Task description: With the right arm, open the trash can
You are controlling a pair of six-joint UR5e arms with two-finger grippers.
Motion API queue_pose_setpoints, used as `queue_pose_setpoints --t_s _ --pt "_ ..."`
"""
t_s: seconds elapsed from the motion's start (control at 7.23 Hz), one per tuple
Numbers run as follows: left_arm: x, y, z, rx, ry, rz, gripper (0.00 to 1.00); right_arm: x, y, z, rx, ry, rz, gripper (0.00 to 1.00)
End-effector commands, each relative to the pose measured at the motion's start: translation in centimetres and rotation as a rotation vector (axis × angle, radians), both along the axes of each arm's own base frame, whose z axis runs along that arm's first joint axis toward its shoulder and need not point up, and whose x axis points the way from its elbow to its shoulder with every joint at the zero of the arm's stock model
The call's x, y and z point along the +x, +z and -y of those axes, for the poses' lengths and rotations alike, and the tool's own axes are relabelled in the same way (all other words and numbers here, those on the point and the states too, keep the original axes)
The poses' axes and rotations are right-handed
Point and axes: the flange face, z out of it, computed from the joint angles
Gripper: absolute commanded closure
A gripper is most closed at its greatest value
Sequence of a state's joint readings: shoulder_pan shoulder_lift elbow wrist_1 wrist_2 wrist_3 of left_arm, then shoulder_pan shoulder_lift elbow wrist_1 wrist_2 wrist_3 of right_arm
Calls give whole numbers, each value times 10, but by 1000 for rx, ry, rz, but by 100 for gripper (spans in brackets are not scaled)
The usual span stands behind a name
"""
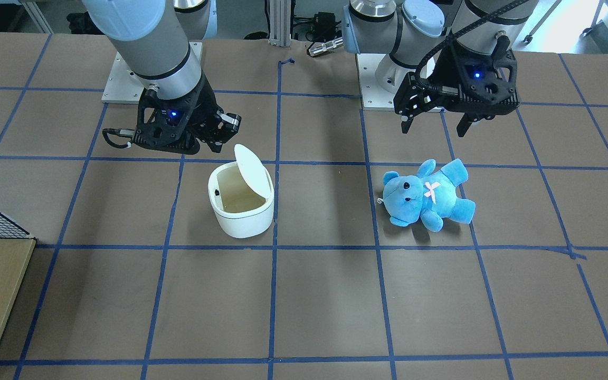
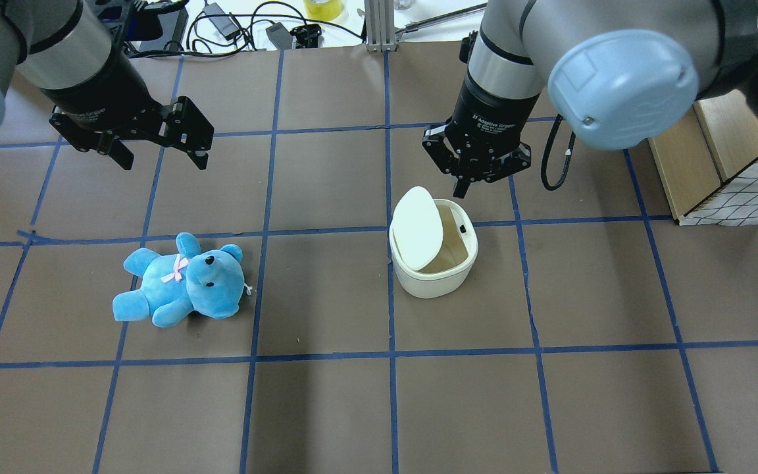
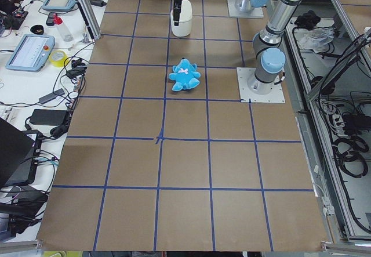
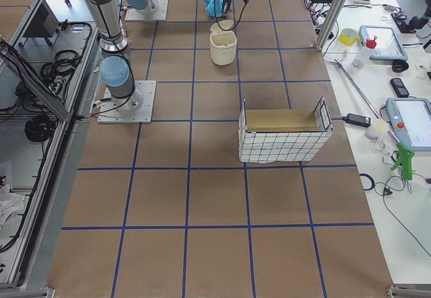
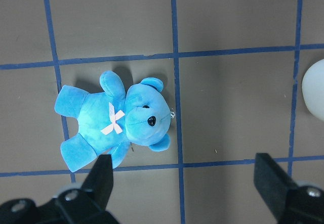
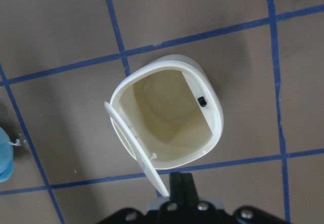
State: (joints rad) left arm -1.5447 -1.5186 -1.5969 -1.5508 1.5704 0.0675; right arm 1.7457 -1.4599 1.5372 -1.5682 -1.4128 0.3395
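Observation:
The white trash can (image 1: 240,216) stands on the brown table with its flip lid (image 1: 252,170) raised and its beige inside showing. In the overhead view the trash can (image 2: 433,282) sits just in front of my right gripper (image 2: 462,189). The right gripper (image 1: 222,138) hangs behind and above the can, its fingers (image 6: 180,183) pressed together and empty. The right wrist view looks straight down into the can (image 6: 215,114). My left gripper (image 2: 164,162) is open and empty, hovering above a blue plush bear (image 2: 181,284). The left gripper (image 5: 185,183) also shows in the left wrist view.
The blue bear (image 1: 428,195) lies on its back to the robot's left of the can. A wire-mesh crate with wooden boards (image 2: 728,158) stands at the table's right end. Blue tape lines grid the table. The arm base plates (image 1: 124,79) sit at the robot side.

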Motion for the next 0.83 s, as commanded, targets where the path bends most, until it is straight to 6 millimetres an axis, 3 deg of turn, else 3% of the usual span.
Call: queue_pose_setpoints --t_s 0.0,0.14,0.41,0.55,0.69 --pt "0 0 0 0 0 0 0 -36 21 17 -52 142 -47 45" --pt "0 0 0 0 0 0 0 -56 28 25 -70 204 -63 33" --pt "0 0 0 0 0 0 0 -110 36 42 -95 291 -55 0" --pt "0 0 0 0 0 0 0 -128 36 45 -97 317 -58 0" --pt "0 0 0 0 0 0 0 -131 38 45 -100 327 -70 0"
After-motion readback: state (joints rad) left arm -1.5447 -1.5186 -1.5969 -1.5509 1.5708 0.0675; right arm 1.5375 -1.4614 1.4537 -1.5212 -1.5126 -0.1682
